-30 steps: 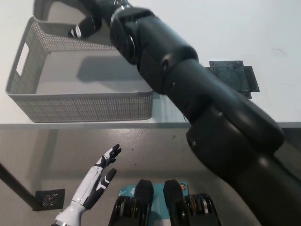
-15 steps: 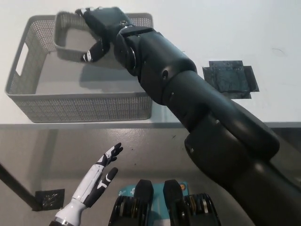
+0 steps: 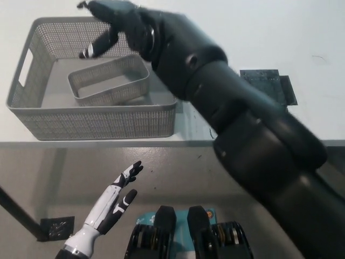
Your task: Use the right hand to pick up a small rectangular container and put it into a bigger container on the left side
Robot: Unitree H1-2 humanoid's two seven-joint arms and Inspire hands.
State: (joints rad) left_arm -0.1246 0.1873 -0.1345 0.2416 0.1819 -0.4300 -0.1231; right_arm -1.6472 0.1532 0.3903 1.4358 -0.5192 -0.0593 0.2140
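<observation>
Your small container [image 3: 109, 79] lies inside the big mesh basket [image 3: 32, 116], toward its right half, long axis running left to right with a slight tilt. The black right hand [image 3: 108, 24] hangs above and just behind it with fingers spread and holding nothing, though motion blur leaves it hard to say how clear of the rim they are. Any retreat should go up and back to your right; the white left hand [image 3: 110, 208] rests open below the table edge, well apart.
</observation>
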